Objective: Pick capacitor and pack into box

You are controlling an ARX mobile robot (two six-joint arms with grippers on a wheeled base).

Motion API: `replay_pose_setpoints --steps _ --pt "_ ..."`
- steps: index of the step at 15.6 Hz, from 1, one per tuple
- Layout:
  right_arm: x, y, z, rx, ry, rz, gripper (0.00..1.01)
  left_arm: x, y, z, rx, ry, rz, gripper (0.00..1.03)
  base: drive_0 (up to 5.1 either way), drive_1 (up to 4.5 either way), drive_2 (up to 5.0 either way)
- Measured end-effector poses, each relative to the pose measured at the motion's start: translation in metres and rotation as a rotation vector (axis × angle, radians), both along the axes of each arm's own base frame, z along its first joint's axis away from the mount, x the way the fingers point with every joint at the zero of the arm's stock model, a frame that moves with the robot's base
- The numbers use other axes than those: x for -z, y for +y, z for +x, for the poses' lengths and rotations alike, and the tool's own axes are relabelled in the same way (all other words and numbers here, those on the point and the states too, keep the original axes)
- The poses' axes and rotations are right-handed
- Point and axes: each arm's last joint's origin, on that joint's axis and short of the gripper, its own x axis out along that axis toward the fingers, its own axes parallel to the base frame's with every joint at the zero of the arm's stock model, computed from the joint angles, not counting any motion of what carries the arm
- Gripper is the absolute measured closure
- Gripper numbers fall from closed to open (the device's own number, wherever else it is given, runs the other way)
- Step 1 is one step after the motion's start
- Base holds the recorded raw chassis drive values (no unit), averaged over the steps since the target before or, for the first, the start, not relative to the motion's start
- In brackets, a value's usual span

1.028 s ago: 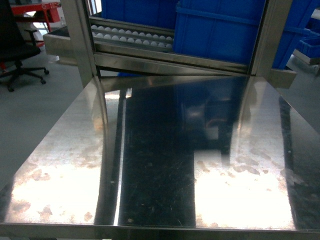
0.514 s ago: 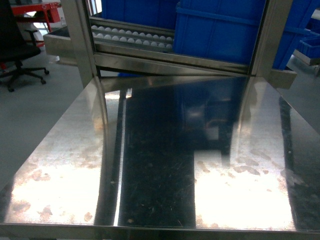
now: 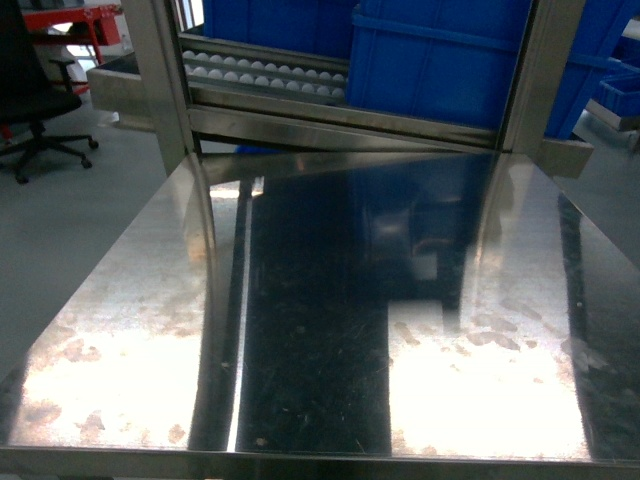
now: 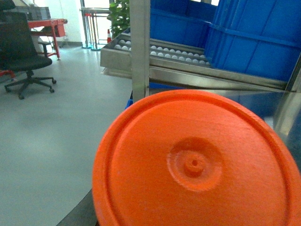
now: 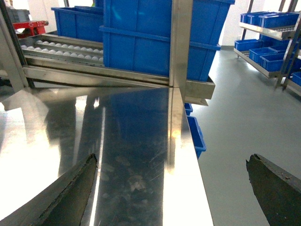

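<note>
- Head view: you see the steel tabletop (image 3: 320, 330) and blue bins (image 3: 440, 60) behind its posts; neither pincer nor the box appears.
- Left wrist: an orange disc (image 4: 195, 165) fills the frame just ahead; the left pincer is partly closed, holding it.
- Right wrist: the right pincer (image 5: 174, 186) gapes wide, holding nothing, fingertips (image 5: 77, 186) above the tabletop edge.

You're in a warehouse or factory floor: behind the steel table (image 3: 320, 330), blue bins (image 3: 440, 60) sit on roller racking (image 3: 265, 72).
</note>
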Motion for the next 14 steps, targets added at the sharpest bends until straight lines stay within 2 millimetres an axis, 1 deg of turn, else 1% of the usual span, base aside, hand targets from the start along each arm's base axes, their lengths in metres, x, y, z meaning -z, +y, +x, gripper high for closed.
replay_pose_setpoints --steps 14 --pt "0.0 0.0 0.0 0.0 0.0 0.0 0.03 0.0001 0.0 0.0 0.0 0.001 0.005 0.59 0.0 0.0 0.0"
